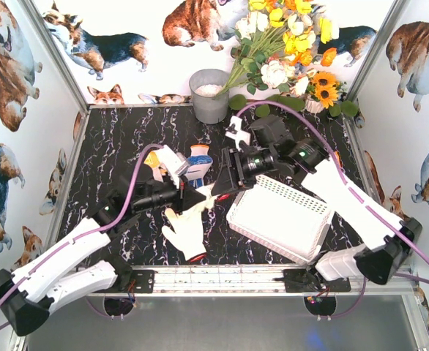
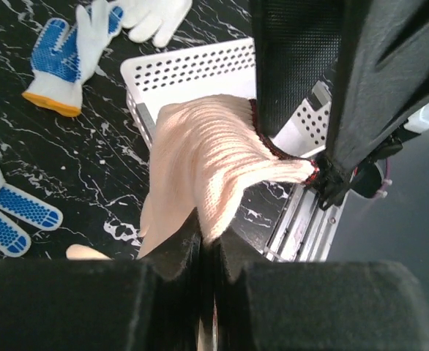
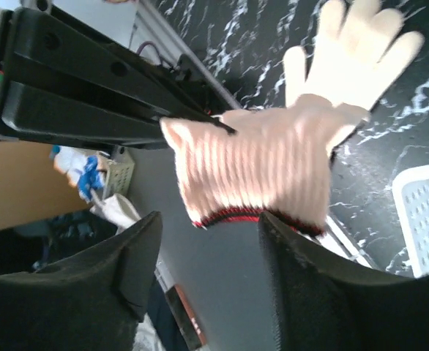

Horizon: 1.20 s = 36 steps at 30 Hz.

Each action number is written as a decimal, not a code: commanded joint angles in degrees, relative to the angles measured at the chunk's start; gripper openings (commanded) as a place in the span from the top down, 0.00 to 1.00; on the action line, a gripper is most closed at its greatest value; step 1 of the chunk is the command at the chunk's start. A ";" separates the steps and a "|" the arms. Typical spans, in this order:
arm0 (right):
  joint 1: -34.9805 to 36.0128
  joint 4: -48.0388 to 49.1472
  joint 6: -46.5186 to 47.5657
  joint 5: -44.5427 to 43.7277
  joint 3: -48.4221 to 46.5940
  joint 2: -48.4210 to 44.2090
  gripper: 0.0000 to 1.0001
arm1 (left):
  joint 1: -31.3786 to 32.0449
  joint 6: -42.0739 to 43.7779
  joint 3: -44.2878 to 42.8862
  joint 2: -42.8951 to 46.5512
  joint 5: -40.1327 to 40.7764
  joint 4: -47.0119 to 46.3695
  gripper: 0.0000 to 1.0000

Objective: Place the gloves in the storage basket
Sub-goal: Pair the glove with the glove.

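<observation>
Pinching a fold of a cream glove (image 2: 214, 157) with its jaws pressed fully together, the left claw (image 2: 209, 238) is holding the cloth, apparently clear of the black marbled table (image 2: 90, 161). The grip is sitting on the body of the glove, not its fingers, so the red-trimmed cuff is sticking out past the tips toward the right claw (image 3: 209, 223). That claw is facing the left one closely. Its jaws are standing apart on either side of the cuff edge and not squeezing it, though I cannot tell whether a pad is brushing the knit. Judging by this, the two are meeting for a pass, with the left one bearing the weight.

The basket (image 1: 291, 219) is sitting just beyond the left claw's tips and under the right arm. It is showing no glove inside, so the drop is not yet made, and a short swing over its near wall is looking like the move called for. What looks like another cream glove (image 1: 185, 232) is lying on the table directly below the left claw, and blue-dotted gloves (image 2: 62, 55) are lying behind it, farther back on the table.
</observation>
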<state>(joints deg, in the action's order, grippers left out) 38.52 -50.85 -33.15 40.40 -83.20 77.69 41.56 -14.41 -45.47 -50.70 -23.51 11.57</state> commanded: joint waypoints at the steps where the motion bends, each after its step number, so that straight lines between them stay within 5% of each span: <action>1: 0.06 3.05 3.74 -10.36 1.14 -7.03 0.37 | 0.45 -3.42 0.79 1.96 5.08 -2.10 1.00; 7: 0.32 5.51 8.12 -24.92 6.82 -13.23 0.27 | 0.10 -6.06 0.36 2.01 7.78 0.99 1.00; 11: 0.32 15.01 -6.98 -26.42 14.76 -17.65 0.25 | 0.05 -5.78 1.70 4.07 8.99 -0.12 1.00; 16: 0.32 43.03 -29.77 -21.80 28.93 -20.35 0.25 | 0.01 -3.33 3.51 3.66 7.18 0.28 1.00; 20: 0.50 55.58 -43.12 -23.74 35.42 -20.52 0.28 | 0.01 -0.54 4.09 4.00 7.23 0.53 1.00; 36: 3.91 37.78 -54.79 -31.20 31.64 -16.47 0.28 | 0.01 9.02 1.40 2.43 6.86 5.74 1.00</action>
<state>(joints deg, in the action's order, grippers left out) 41.65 -10.22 -83.40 11.40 -48.27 59.40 41.54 -7.16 -43.03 -48.64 -15.70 18.22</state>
